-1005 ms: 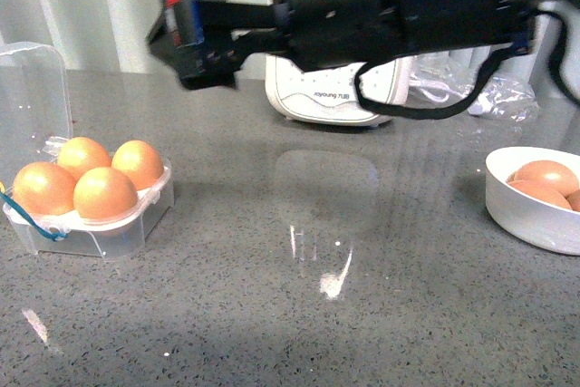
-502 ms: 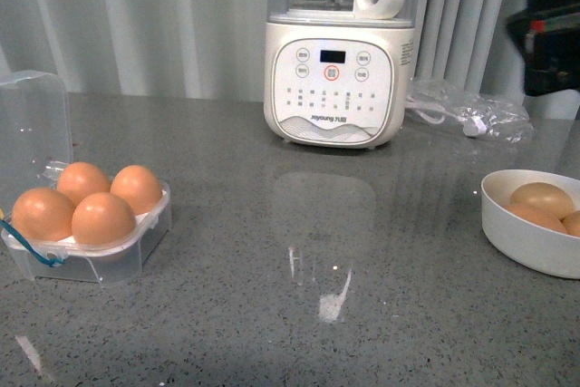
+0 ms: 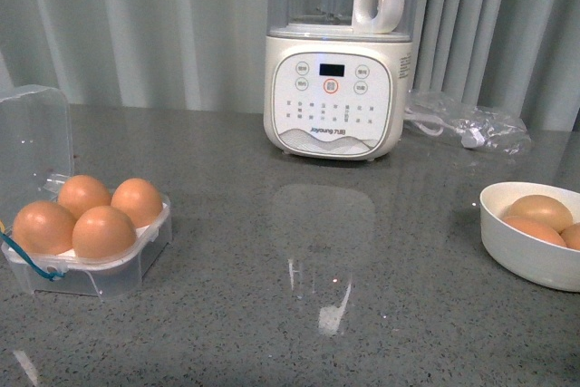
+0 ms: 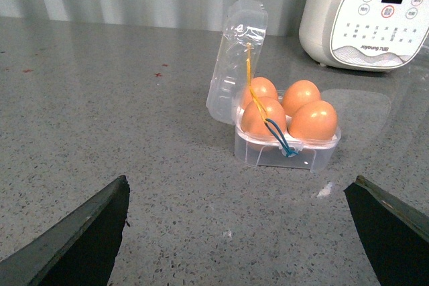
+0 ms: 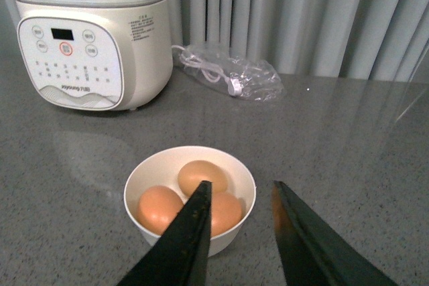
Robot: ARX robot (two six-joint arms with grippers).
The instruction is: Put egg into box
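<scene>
The clear plastic box (image 3: 109,280) stands at the left with its lid (image 3: 36,129) up, and every cell holds a brown egg (image 3: 104,231). It also shows in the left wrist view (image 4: 288,157), with a blue-yellow cord (image 4: 276,135) hanging over its front. My left gripper (image 4: 241,182) is open and empty, low over the counter and short of the box. My right gripper (image 5: 241,185) is open and empty, just above the near rim of the white bowl (image 5: 134,182). The bowl holds three brown eggs (image 5: 159,209). Neither gripper shows in the front view.
A white blender (image 3: 333,88) stands at the back centre. A clear bag with a white cord (image 3: 467,124) lies to its right. The white bowl (image 3: 526,260) sits at the right edge. A pleated curtain closes the back of the grey counter.
A second ago the right arm stretched across the front view towards the box side. It has since pulled back to the right and out of that view. The eggs have not moved.
</scene>
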